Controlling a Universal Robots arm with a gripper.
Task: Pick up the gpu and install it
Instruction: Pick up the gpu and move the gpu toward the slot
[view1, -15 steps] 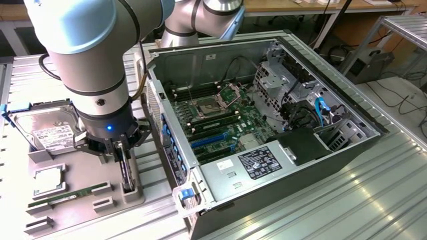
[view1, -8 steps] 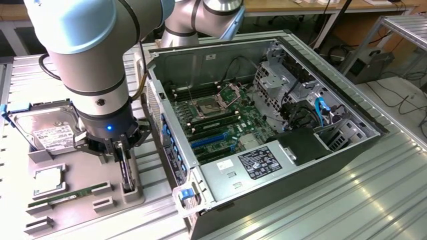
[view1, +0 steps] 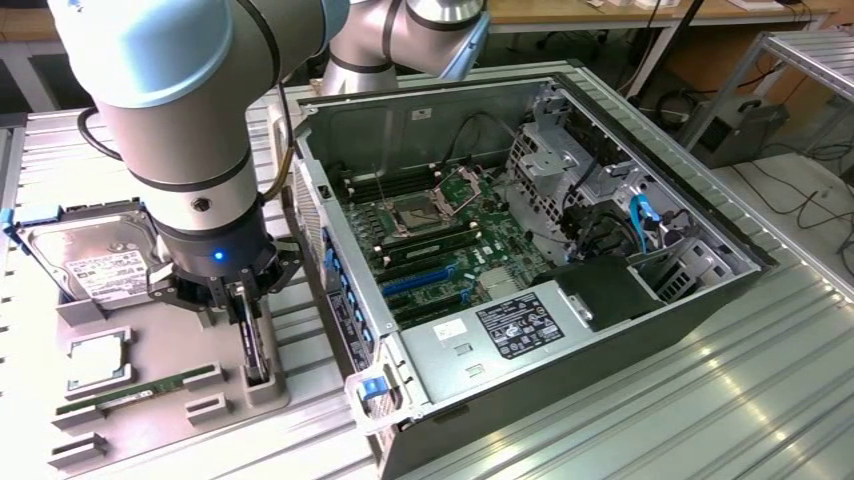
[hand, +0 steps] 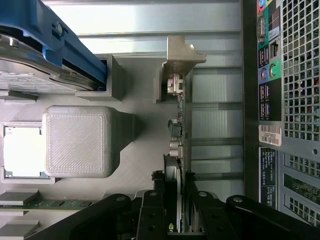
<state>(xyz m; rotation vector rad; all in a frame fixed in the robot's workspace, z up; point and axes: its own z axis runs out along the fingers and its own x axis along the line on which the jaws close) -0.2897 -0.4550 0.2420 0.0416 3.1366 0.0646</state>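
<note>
There is one arm (view1: 174, 120), and it ends in one gripper (hand: 176, 215) with two fingers (hand: 151, 212). One gray tray (view1: 180, 345) holds four loose parts, one of each kind: one gpu (hand: 178, 150), one hard drive (view1: 96, 262) in one blue bracket (hand: 65, 45), one CPU (view1: 96, 360) and one RAM stick (view1: 140, 392). One raised gray block (hand: 75, 140) stands on the tray. There is one open case (view1: 667, 330), and inside it are one motherboard (view1: 454, 245), one CPU socket (view1: 424, 212), two blue slots (view1: 420, 282), one power supply (view1: 454, 352) bearing one label (view1: 525, 325), and one blue cable (view1: 641, 222). One white sticker (hand: 270, 134) sits on the rear panel (hand: 300, 100) of the case, seen in the wrist view.
</note>
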